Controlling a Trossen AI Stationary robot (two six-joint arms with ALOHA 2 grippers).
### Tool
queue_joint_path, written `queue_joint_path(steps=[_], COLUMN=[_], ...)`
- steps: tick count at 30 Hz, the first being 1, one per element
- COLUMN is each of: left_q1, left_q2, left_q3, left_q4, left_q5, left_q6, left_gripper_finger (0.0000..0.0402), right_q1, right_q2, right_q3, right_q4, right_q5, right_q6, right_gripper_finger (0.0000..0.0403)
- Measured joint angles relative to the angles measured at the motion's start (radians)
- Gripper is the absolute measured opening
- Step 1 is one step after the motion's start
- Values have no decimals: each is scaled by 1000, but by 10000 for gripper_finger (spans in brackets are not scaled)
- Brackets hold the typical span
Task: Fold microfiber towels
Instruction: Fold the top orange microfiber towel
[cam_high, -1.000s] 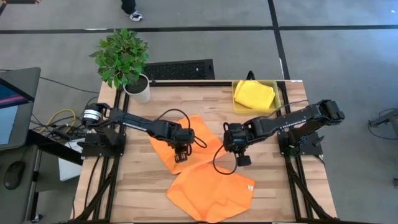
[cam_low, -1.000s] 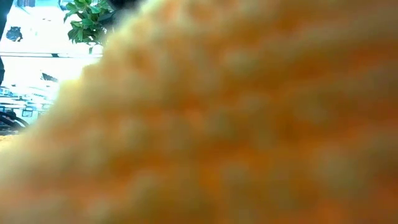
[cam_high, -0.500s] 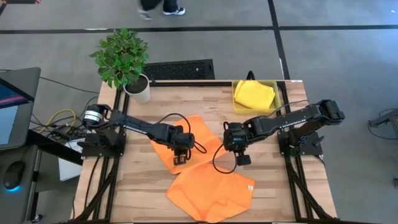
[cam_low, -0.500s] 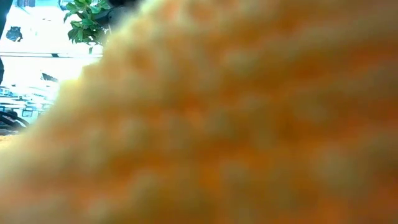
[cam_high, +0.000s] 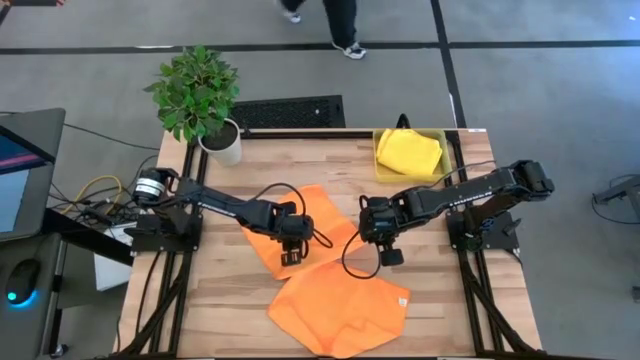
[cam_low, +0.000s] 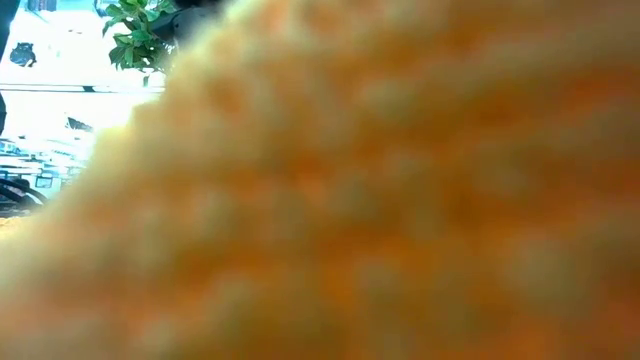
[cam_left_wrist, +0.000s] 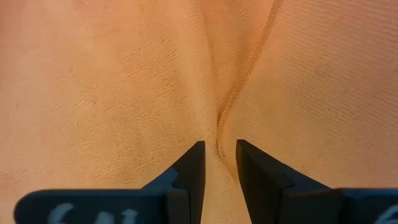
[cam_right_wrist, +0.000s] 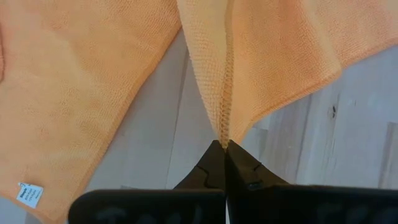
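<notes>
orange towel (cam_high: 300, 228) corner pinched by right gripper (cam_right_wrist: 222, 147); left gripper (cam_left_wrist: 217, 163), shifted slightly inward since a second ago, narrowly parted astride pleat. fold barely started.

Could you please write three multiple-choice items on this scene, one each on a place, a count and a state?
1. Where does the yellow towel lie?
A. in the yellow bin
B. under the potted plant
C. on the floor

2. How many orange towels are on the table?
A. one
B. two
C. four

3. What is the right pincer doing?
A. hanging open over bare wood
B. shut on a corner of the upper orange towel
C. holding the bin

Key: 1 A, the high view shows it in the bin at the far right corner. 2 B, the upper one and the lower orange towel. 3 B, its wrist view shows the hem pinched.
</notes>
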Motion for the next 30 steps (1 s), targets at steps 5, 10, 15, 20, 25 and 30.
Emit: queue_joint_path(steps=[5, 10, 15, 20, 25, 30], left_q1=[-9, -22, -27, -25, -25, -24], left_q2=[0, 0, 1, 1, 1, 1], left_q3=[0, -2, -30, -50, -50, -50], left_q4=[0, -1, 11, 26, 23, 24], left_q5=[-9, -9, -11, -13, -13, -21], left_q6=[1, 1, -16, -22, 6, 9], left_gripper_finger=[83, 83, 83, 83, 83, 83], right_q1=[0, 0, 0, 0, 0, 0], right_q2=[0, 0, 0, 0, 0, 0], right_q3=[0, 0, 0, 0, 0, 0], right_q4=[0, 1, 11, 15, 23, 23], right_q5=[0, 0, 1, 1, 1, 1], right_q6=[0, -10, -16, -16, -20, -23], right_gripper_finger=[8, 8, 8, 8, 8, 8])
